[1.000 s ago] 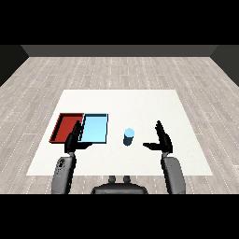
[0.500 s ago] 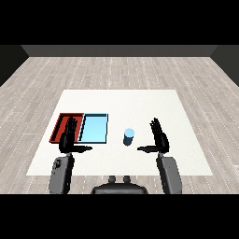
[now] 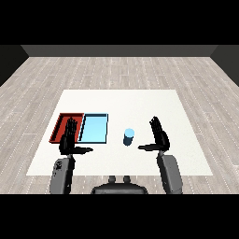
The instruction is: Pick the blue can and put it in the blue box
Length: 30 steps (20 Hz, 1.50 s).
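Observation:
A small blue can (image 3: 129, 137) stands upright on the white table, just right of the light blue tray (image 3: 94, 128). My right hand (image 3: 158, 136) is open a short way to the can's right, palm turned toward it, fingers straight and thumb stretched out toward the can, not touching it. My left hand (image 3: 68, 138) is open too, fingers straight, hovering over the near edge of the red tray (image 3: 62, 123) and the left edge of the light blue tray, thumb pointing right.
The red tray and the light blue tray lie side by side at the table's left. The white table (image 3: 140, 105) extends behind and to the right of the can. Grey plank floor surrounds it.
My right hand has shifted left, nearer the can. My left hand has drifted left, from over the red tray's right side to further left over the same tray. The can has not moved.

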Motion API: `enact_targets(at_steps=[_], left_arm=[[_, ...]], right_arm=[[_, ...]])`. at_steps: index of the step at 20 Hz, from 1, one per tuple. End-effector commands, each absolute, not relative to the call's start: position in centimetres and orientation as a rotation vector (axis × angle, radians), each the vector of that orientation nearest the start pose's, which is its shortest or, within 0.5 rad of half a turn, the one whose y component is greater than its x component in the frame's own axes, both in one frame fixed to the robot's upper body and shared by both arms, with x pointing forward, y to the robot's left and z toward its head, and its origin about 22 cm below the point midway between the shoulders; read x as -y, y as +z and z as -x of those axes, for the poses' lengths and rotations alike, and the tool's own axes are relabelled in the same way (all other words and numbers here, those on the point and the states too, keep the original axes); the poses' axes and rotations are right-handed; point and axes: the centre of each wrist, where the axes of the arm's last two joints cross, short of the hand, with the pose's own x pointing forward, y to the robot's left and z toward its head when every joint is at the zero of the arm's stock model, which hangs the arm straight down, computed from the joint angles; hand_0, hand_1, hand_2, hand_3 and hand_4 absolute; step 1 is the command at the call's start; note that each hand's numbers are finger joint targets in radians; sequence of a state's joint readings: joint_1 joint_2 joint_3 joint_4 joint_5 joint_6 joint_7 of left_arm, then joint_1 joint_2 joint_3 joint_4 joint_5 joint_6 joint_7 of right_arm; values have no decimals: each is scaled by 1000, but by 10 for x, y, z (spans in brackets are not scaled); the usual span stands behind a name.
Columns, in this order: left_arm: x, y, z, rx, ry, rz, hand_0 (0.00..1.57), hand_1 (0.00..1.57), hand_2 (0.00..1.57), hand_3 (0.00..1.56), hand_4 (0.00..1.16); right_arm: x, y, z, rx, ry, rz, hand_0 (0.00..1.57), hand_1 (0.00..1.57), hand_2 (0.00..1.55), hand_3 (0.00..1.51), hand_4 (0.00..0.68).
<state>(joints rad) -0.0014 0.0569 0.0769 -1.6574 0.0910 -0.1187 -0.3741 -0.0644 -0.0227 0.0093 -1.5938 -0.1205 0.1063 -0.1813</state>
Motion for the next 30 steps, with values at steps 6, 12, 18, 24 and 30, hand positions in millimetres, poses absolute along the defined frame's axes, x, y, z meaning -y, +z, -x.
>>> enact_targets(at_steps=[6, 12, 18, 24, 30], left_arm=[[-264, 29, -256, 2052, 8, 50, 0, 0, 0, 0, 0], [-276, 29, -236, 2051, 26, 63, 0, 0, 0, 0, 0], [-255, 23, -250, 2039, 15, 72, 0, 0, 0, 0, 0], [-265, 32, -246, 2045, 25, 63, 0, 0, 0, 0, 0], [-264, 25, -246, 2036, 36, 69, 0, 0, 0, 0, 0]], right_arm=[[203, 35, -257, 1821, 0, -262, 0, 0, 0, 0, 0], [193, 8, -289, 1764, -66, -313, 0, 0, 0, 0, 0], [163, -9, -282, 1742, -116, -328, 0, 0, 0, 0, 0], [169, -21, -273, 1711, -170, -346, 0, 0, 0, 0, 0], [149, -35, -290, 1682, -150, -335, 0, 0, 0, 0, 0]])
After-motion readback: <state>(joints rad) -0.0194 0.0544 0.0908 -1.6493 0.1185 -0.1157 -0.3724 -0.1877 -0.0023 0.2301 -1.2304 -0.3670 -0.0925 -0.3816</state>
